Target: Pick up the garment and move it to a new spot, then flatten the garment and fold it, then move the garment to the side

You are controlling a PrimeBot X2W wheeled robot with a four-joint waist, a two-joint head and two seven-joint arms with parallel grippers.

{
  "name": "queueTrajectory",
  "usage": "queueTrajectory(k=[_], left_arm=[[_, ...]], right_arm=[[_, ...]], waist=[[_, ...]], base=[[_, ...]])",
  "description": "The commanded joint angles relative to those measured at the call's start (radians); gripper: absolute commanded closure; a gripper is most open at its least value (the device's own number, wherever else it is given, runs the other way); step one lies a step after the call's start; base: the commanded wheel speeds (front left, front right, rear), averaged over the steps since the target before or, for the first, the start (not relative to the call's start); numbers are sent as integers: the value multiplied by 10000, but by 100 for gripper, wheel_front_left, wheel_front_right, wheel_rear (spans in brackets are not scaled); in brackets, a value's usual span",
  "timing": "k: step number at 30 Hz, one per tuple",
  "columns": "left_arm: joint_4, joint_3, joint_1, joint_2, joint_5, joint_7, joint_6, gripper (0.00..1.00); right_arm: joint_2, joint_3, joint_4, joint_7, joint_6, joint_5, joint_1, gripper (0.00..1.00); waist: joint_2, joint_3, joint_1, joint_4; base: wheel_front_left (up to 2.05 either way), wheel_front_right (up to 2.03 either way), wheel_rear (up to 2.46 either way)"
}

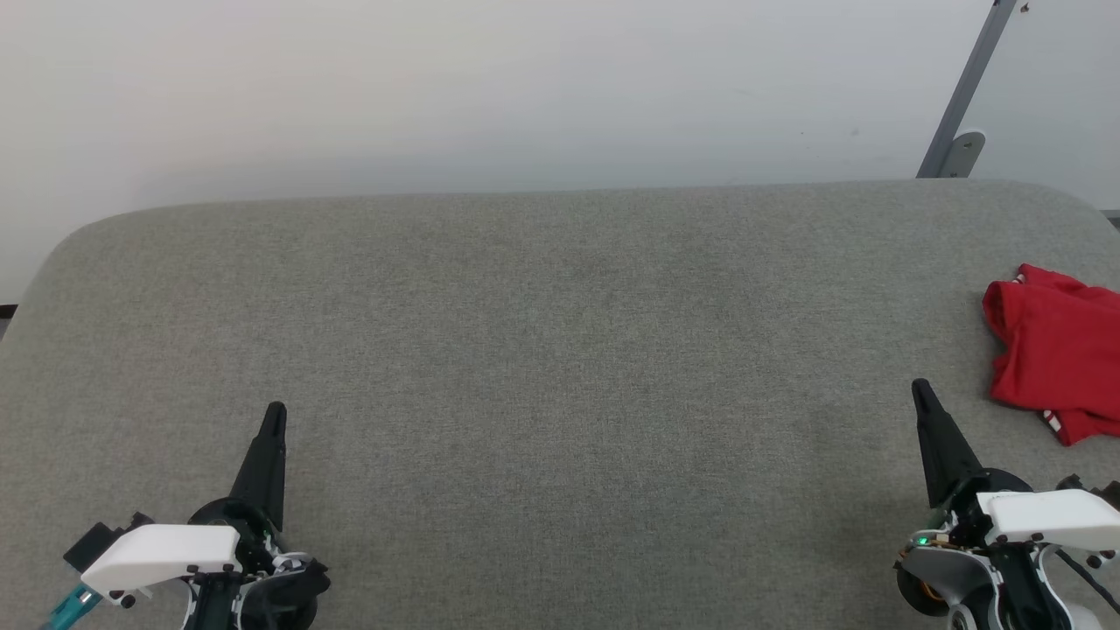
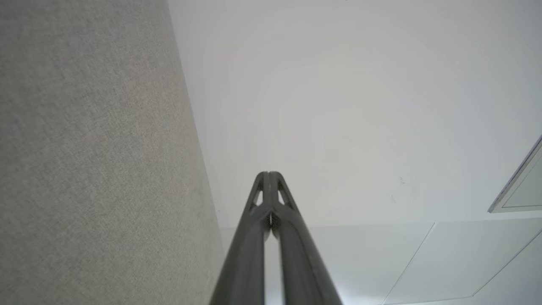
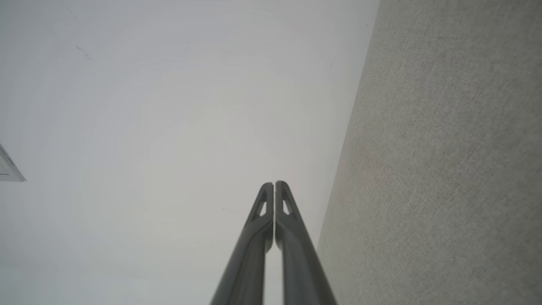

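Note:
The garment [image 1: 1059, 359] is a folded red shirt with a bit of red-white striped trim, lying at the far right edge of the head view on the grey fabric surface [image 1: 560, 350]. My right gripper [image 1: 920, 388] is shut and empty, a short way left of and below the garment. At the lower left my left gripper [image 1: 276, 409] is shut too, far from the garment. In each wrist view the two dark fingers press together, left gripper [image 2: 269, 173] and right gripper [image 3: 274, 183], with nothing between them.
The grey fabric surface has rounded far corners and ends at a pale wall [image 1: 525, 87]. A grey metal bracket [image 1: 962, 114] leans against the wall at the upper right.

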Motion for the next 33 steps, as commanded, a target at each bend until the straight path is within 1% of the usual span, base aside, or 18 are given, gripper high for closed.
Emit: queueTrajectory(k=[1, 33], left_arm=[[-5, 34, -127, -13, -26, 16, -53, 100], [-4, 45, -128, -19, -11, 29, -53, 100]], right_arm=[[10, -11, 23, 20, 4, 37, -45, 100], [10, -9, 23, 17, 4, 39, -44, 100]], waist=[[-1, 0, 0, 0], [-1, 0, 0, 0]], base=[[0, 0, 0], [0, 0, 0]])
